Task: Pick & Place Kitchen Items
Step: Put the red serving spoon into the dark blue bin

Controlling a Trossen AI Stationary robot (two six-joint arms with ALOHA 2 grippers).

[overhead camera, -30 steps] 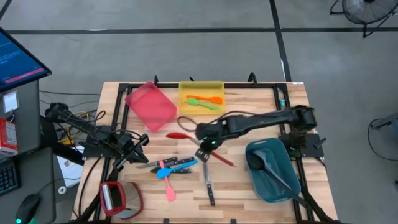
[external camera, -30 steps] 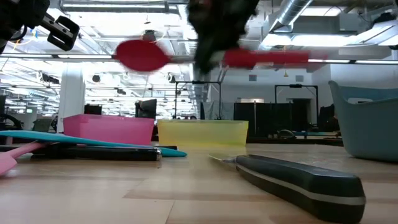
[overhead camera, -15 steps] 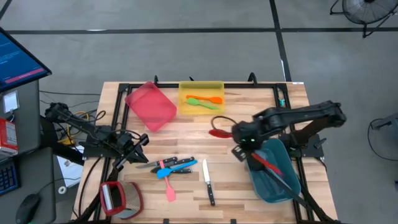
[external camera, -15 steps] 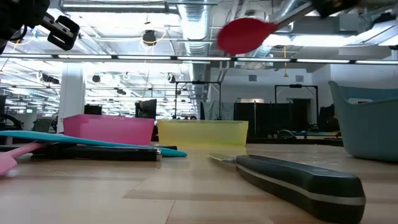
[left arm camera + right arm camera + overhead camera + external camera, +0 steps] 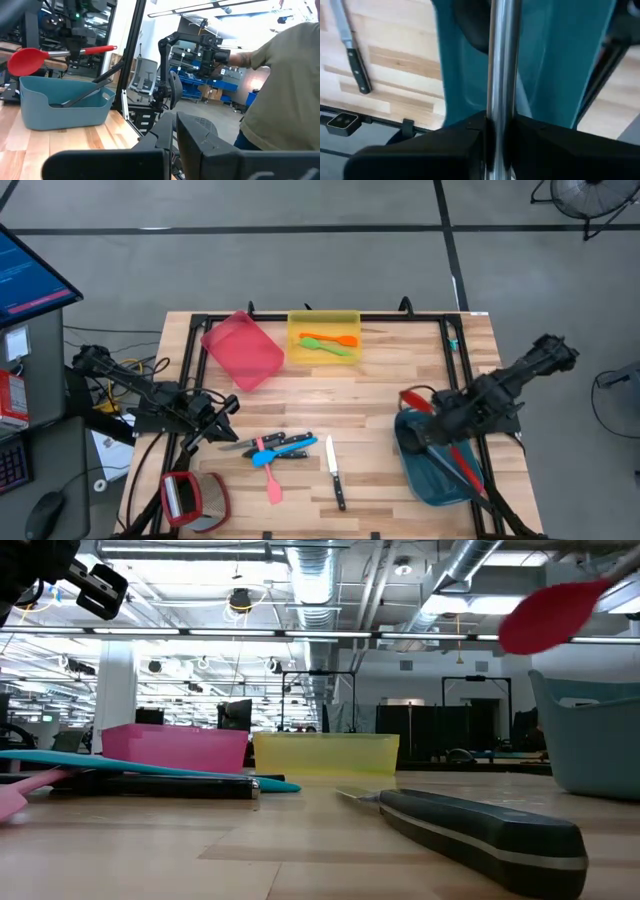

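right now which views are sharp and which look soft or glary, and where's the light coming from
High view: even light, crisp, faint shadows under the red spoon over the teal bin. Low view: bright ceiling strips behind; the near knife is soft, the spoon's head slightly smeared. Right wrist view: the steel shaft is very close and blurred, with a bright streak of glare. Left wrist view: foreground dark and soft.

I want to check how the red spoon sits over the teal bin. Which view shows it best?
The left wrist view: the whole red spoon hangs level above the teal bin. The high view shows it in the right claw; the low view only its bowl; the right wrist view only its steel shaft.
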